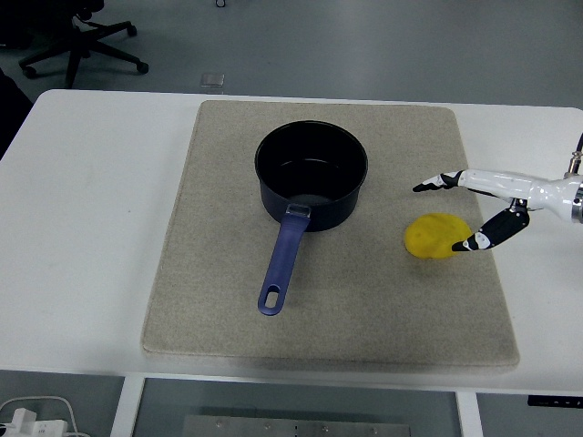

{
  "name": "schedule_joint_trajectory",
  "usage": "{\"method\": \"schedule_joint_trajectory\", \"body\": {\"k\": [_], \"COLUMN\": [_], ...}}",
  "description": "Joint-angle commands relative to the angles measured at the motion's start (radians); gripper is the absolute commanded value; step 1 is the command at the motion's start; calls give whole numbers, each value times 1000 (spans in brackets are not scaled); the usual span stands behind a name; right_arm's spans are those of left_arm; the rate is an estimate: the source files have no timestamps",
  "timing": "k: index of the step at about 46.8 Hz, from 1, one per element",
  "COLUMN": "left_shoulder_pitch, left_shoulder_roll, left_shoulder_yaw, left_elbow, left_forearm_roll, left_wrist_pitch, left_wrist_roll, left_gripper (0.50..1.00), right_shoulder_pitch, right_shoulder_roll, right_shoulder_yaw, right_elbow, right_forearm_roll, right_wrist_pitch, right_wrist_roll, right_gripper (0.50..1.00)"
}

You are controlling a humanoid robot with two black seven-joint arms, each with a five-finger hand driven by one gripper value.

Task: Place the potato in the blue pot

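one right robot hand (pixel 460 214) spread wide over the potato (pixel 435 237), not holding it; blue pot (pixel 311 176) sits nearby.

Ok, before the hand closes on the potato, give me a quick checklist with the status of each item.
1. Right hand open, fingers spread: ok.
2. Fingers either side of the potato: ok, one above, one at its right edge.
3. Potato lying free on the mat: ok.
4. Blue pot empty and upright: ok.
5. Handle clear of the carry path: ok, it points toward the near edge.
6. Contact with the potato: cannot tell.
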State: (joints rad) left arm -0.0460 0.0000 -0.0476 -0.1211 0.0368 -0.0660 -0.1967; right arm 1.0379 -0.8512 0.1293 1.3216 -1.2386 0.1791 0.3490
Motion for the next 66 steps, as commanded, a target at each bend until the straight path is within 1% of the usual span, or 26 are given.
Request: {"method": "schedule_joint_trajectory", "body": {"k": [1,6,17,29,37,46,49,56,58,61,62,64,65,66], "left_shoulder_pitch": [0,0,0,0,0,0,0,0,0,0,0,0,0,0], "left_shoulder_roll": [0,0,0,0,0,0,0,0,0,0,0,0,0,0], "left_shoulder_yaw": [0,0,0,0,0,0,0,0,0,0,0,0,0,0], "left_elbow": [0,0,0,0,0,0,0,-2,0,0,0,0,0,-2], "left_forearm_roll": [0,0,0,0,0,0,0,0,0,0,0,0,0,0], "left_wrist_pitch": [0,0,0,0,0,0,0,0,0,0,0,0,0,0], "left_wrist_roll": [0,0,0,0,0,0,0,0,0,0,0,0,0,0], "left_gripper": [994,994,994,994,994,996,994,994,994,994,994,994,994,994], "right_shoulder_pitch": [1,5,-4,-4,-9,-10,-13,-18,-18,-16,-15,-13,-13,-12], "right_shoulder_roll": [14,34,37,50,64,64,66,76,76,77,76,78,78,78], "right_shoulder_yaw": [-20,-40,-42,-60,-63,-77,-80,-86,-86,-97,-100,-103,-103,-103], "right_elbow": [-8,-19,-44,-47,-58,-64,-64,-64,-65,-67,-68,-70,-70,-70], "right_forearm_roll": [-10,-10,-10,-10,-10,-10,-10,-10,-10,-12,-12,-12,-10,-10], "right_wrist_pitch": [-24,-38,-40,-40,-53,-64,-67,-69,-69,-69,-69,-69,-69,-69], "right_wrist_roll": [-1,-1,-1,-1,-1,1,1,4,5,7,8,10,10,11], "right_gripper": [921,921,921,919,917,909,897,803,789,746,725,660,611,552]}}
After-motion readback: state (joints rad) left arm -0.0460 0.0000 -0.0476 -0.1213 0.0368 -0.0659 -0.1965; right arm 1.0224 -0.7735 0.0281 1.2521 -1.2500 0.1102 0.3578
